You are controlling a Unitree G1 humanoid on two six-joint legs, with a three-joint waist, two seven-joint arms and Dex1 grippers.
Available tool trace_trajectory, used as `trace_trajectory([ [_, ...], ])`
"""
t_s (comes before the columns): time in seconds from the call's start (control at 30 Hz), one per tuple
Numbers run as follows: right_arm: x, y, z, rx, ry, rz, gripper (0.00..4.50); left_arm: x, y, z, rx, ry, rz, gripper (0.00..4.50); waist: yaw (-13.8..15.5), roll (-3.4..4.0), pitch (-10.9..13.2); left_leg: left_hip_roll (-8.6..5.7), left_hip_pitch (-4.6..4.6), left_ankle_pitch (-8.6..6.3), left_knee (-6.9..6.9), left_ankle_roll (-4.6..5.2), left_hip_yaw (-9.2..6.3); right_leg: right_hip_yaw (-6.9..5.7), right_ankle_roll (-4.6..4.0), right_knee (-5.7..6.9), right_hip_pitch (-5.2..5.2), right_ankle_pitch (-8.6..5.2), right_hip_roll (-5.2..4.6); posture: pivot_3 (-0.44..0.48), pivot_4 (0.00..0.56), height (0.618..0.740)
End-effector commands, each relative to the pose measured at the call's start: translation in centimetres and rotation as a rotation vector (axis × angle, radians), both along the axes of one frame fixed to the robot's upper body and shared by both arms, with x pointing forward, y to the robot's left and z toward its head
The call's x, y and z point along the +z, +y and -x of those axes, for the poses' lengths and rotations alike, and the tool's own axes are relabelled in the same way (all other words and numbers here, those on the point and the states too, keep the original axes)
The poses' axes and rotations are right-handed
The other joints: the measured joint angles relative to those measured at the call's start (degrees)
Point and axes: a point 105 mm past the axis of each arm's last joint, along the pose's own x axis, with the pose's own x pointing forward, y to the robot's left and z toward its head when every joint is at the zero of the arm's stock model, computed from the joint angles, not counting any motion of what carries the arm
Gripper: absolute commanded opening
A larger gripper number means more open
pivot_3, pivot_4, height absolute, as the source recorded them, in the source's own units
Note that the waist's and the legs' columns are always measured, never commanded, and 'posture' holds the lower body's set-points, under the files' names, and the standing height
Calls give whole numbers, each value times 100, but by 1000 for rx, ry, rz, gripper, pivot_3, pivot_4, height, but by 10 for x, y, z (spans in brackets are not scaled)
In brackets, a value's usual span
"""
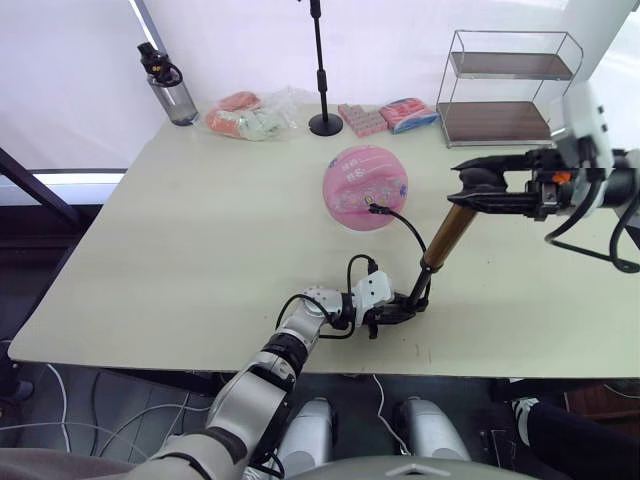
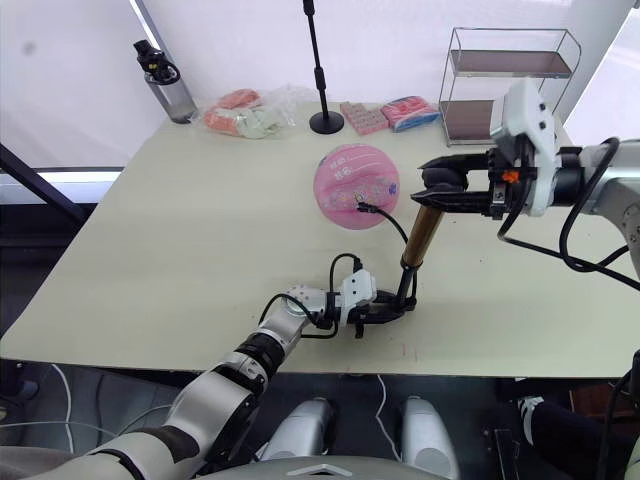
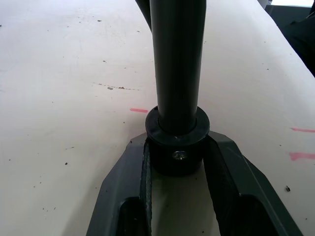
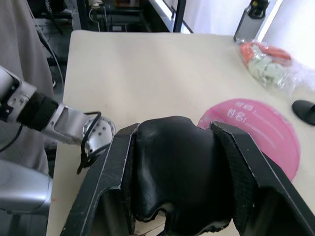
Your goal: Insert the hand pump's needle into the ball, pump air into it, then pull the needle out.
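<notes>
from the left eye view we see the hand pump (image 1: 447, 232) standing tilted on the table (image 1: 180, 260), its base near the front edge and its top leaning right and away. our left gripper (image 1: 400, 303) is clamped on the pump's black bottom cap, pinning it down. our right gripper (image 1: 478, 186) is clenched on the black t-handle at the top. the ball (image 1: 366, 187) sits just left of and beyond the pump, round-looking, with the thin black hose (image 1: 405, 224) arcing from the pump to a black fitting on the ball's near right face. the needle itself is too small for us to make out, but we judge it is seated.

the right eye view gives the same layout. the risk we see here: the pump is leaning, so a stroke off the barrel's line could lever the base out of our left grip, and the ball lies free on the table, so any tug on the hose could roll it or pull the fitting out early.

in the left wrist view the bottom cap (image 3: 177, 142) is wedged between our left fingers (image 3: 224, 172), barrel rising straight away. the hold looks narrow, and we judge a twist could slip it.

in the right wrist view our right fingers (image 4: 251, 182) close around the black handle (image 4: 174, 167), with the pink ball beyond, near but apart.
</notes>
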Motion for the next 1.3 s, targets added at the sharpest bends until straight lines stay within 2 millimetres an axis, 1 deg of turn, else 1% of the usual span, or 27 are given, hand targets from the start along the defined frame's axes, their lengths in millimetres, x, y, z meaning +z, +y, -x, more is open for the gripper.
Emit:
trace_trajectory([
  [0.03,42,-8,10,-17,-133,-49,1796,-58,36,29,38,198,-180,1087,1,-3,3,0,-1,0,0,0,0,0,0,0,0,0,0,0,150,731],
  [0.1,44,-7,11,-15,-133,-51,1796,-58,36,29,39,197,-180,1087,1,0,5,0,-3,0,0,0,1,0,0,0,-2,0,-1,0,150,731],
  [0.17,40,-8,9,-19,-126,-43,1796,-58,36,29,40,197,-181,1087,3,2,13,-1,-4,0,0,0,2,0,0,0,-2,0,-2,0,150,731],
  [0.23,34,-8,7,-24,-114,-27,1796,-58,36,29,39,197,-181,1087,3,4,15,-1,-4,0,0,0,1,0,0,0,-3,0,-2,0,150,731],
  [0.3,21,-7,3,-34,-87,-3,1796,-58,36,29,41,197,-180,1087,1,4,15,-1,-3,0,0,0,1,0,0,0,-3,0,-2,0,150,731],
  [0.37,1,-4,1,-28,-43,14,1796,-58,36,29,41,196,-181,1087,2,0,11,-1,-2,0,0,0,1,0,0,0,-2,0,-1,0,150,731],
  [0.4,-12,-3,1,-25,-26,39,1796,-58,36,30,41,196,-181,1087,0,0,9,0,-1,0,0,0,0,-1,0,0,-1,0,0,0,150,731],
  [0.43,-31,-1,-2,-30,-1,62,1796,-58,36,30,41,196,-181,1087,-1,-9,-2,0,0,0,-1,0,1,-1,0,0,0,0,0,0,150,731],
  [0.5,-57,0,-5,-39,17,103,1796,-58,37,30,42,195,-180,1087,-18,-18,-18,3,6,0,-2,0,0,-1,-1,0,4,-1,3,0,150,731],
  [0.57,-71,0,-7,-49,12,125,1796,-58,37,30,42,195,-180,1087,-35,-26,-25,5,17,0,-2,0,4,0,0,0,16,0,3,0,150,731],
  [0.63,-97,-1,-11,-72,31,147,1796,-59,37,30,44,195,-180,1087,-40,-35,-30,7,30,0,0,0,9,4,1,3,24,0,3,0,150,731],
  [0.73,-132,2,-12,-88,51,170,1796,-59,39,30,48,196,-183,1087,-44,-76,-57,13,52,-1,-9,-1,9,5,-1,3,38,-1,8,0,150,731],
  [0.8,-146,5,-10,-80,62,169,1796,-59,40,30,48,195,-184,1087,-50,-77,-60,17,61,-1,-11,-2,11,8,-2,3,42,-2,11,0,150,731],
  [0.93,-165,4,-11,-103,54,177,1796,-59,40,29,52,195,-182,1087,-60,-84,-65,18,67,-1,-13,-2,19,15,-2,3,43,-1,12,0,150,731],
  [0.97,-166,4,-11,-106,45,175,1796,-59,40,29,52,195,-182,1087,-57,-84,-65,19,67,-1,-13,-2,18,15,-2,3,44,-1,13,0,150,731],
  [1.0,-163,4,-11,-105,39,162,1796,-59,40,29,53,195,-182,1087,-56,-84,-65,20,66,-1,-14,-2,17,15,-2,3,43,-2,13,0,150,731],
  [1.07,-147,5,-12,-97,16,116,1796,-59,40,29,53,196,-182,1087,-62,-76,-69,19,66,-1,-14,-2,17,15,-2,3,43,-2,13,0,150,731],
  [1.17,-116,5,-15,-83,-24,58,1796,-59,40,29,50,195,-183,1087,-61,-80,-66,19,70,-1,-17,-2,27,25,-2,3,44,-1,12,0,150,731],
  [1.3,-66,5,-16,-70,-74,-17,1796,-59,40,29,47,195,-183,1087,-49,-54,-26,14,57,-1,-16,-1,28,25,-1,3,35,-1,8,0,150,731],
])
